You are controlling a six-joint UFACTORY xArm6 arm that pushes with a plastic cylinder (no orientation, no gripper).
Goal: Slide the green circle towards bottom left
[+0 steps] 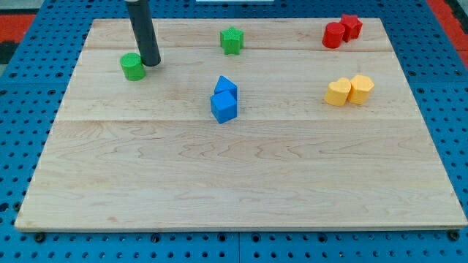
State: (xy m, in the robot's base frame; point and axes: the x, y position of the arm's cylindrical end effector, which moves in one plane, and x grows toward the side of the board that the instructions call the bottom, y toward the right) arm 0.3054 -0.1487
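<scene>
The green circle (133, 66) is a short green cylinder near the wooden board's upper left. My tip (151, 63) stands just to its right, touching or nearly touching its right side. The dark rod rises from there to the view's top edge. A green star-shaped block (232, 40) sits further right, near the board's top edge.
Two blue blocks (224, 99) sit together at the board's centre. Two yellow blocks (349, 90) sit at the right. Two red blocks (341, 31) sit at the top right. The wooden board (234, 183) lies on a blue pegboard surface.
</scene>
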